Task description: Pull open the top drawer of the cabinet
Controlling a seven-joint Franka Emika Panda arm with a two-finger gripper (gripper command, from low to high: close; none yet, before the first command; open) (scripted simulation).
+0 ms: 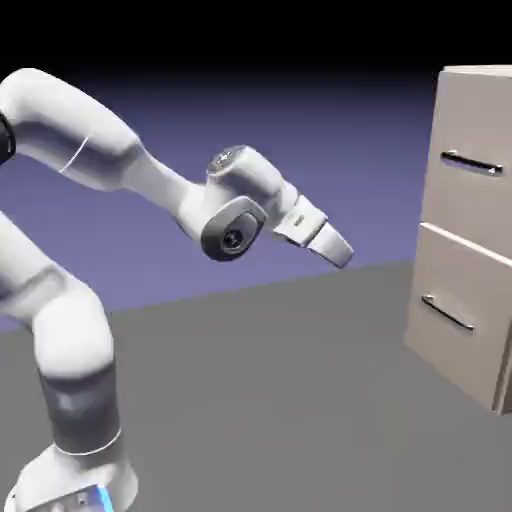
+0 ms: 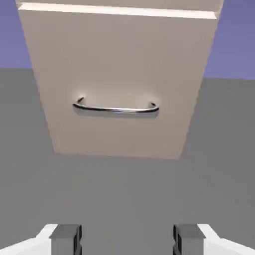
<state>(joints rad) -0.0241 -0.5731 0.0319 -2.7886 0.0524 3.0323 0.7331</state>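
The beige-tan cabinet [image 1: 478, 82] stands at the exterior view's right, both drawers flush and shut. The top drawer [image 1: 465, 205] carries a thin metal bar handle [image 1: 470, 164]. My gripper [image 1: 343, 253] hangs in the air well to the left of the cabinet, tilted down toward it and touching nothing. In the hand view its two grey fingertips [image 2: 64, 240] stand wide apart, so my gripper [image 2: 127, 241] is open and empty. That view is filled by the lower drawer front [image 2: 119, 60] and its bar handle [image 2: 115, 108]; only the seam below the top drawer shows at the upper edge.
The lower drawer [image 1: 455, 340] with its own handle [image 1: 446, 313] sits under the top one. Grey table surface [image 1: 270, 400] stretches between the arm's base and the cabinet.
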